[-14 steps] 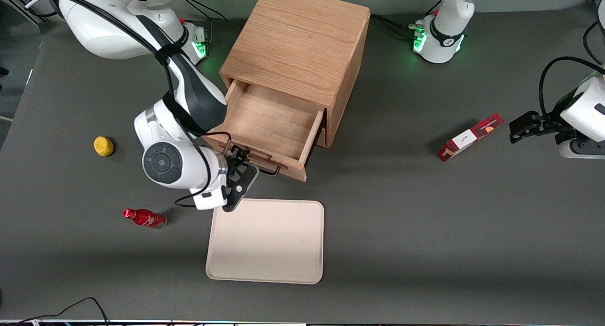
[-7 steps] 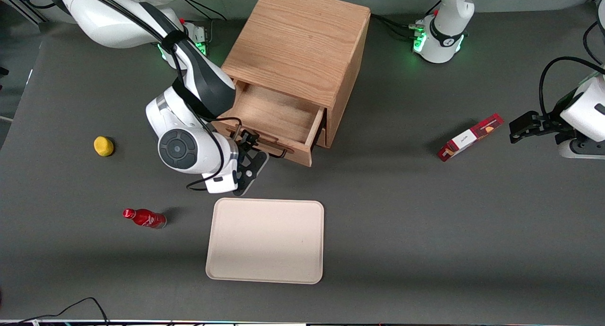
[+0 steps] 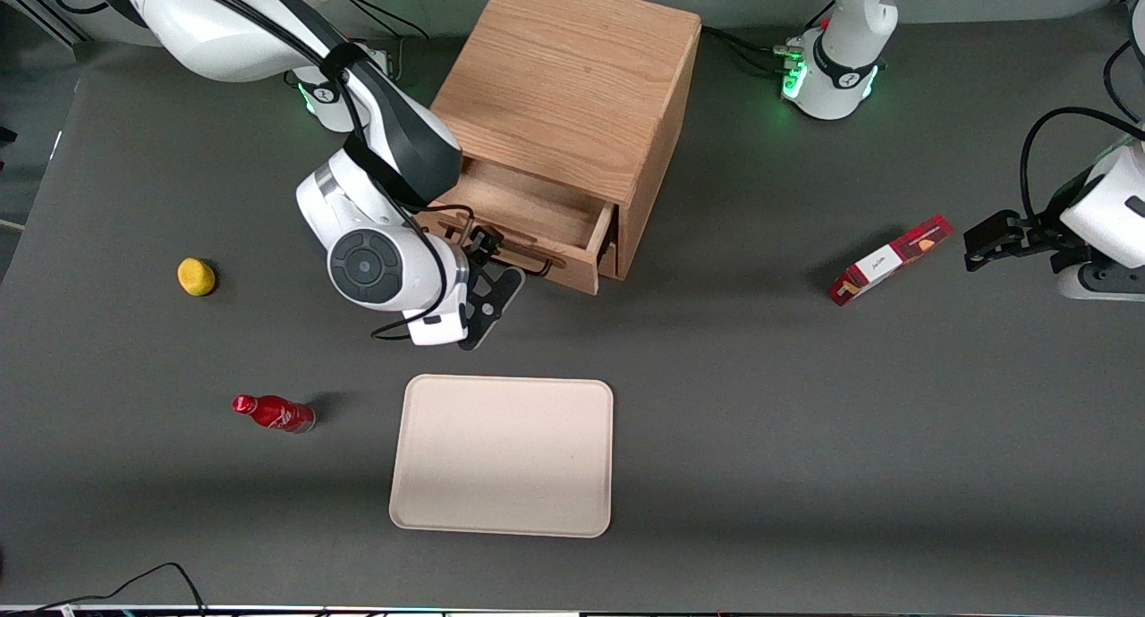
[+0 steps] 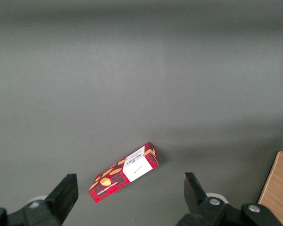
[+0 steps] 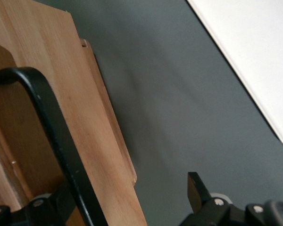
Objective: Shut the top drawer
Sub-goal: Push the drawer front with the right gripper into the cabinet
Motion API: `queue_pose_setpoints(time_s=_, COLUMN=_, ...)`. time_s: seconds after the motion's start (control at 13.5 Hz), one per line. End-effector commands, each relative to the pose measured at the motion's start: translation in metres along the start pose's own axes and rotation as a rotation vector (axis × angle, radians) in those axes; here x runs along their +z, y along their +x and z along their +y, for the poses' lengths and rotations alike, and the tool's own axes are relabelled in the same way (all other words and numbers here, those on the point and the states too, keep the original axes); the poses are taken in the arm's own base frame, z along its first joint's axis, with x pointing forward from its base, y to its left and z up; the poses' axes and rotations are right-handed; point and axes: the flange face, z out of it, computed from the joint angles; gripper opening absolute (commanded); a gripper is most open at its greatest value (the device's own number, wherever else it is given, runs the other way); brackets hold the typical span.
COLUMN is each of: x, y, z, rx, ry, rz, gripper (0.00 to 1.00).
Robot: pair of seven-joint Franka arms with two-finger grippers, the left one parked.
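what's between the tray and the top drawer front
In the front view, only bare dark table separates the tray from the top drawer, save for the gripper at the drawer's handle, its mount hanging over that strip.

The gripper (image 3: 487,259) crowds the top drawer (image 3: 537,225) front at its black wire handle (image 5: 56,141). Bare table (image 3: 716,349) separates the drawer from the beige tray (image 3: 503,456) (nearer the front camera).
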Motion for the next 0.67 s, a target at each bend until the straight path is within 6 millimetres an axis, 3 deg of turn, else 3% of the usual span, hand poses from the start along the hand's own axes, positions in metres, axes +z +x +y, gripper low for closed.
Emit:
queue_pose_setpoints(time_s=0.0, x=0.007, y=-0.007, z=-0.021, rx=0.022, ry=0.02, rz=-0.028, gripper=1.0)
queue_pose_setpoints(time_s=0.59, x=0.017, y=-0.006, z=-0.049, rx=0.028, ry=0.028, rz=-0.057, gripper=1.0)
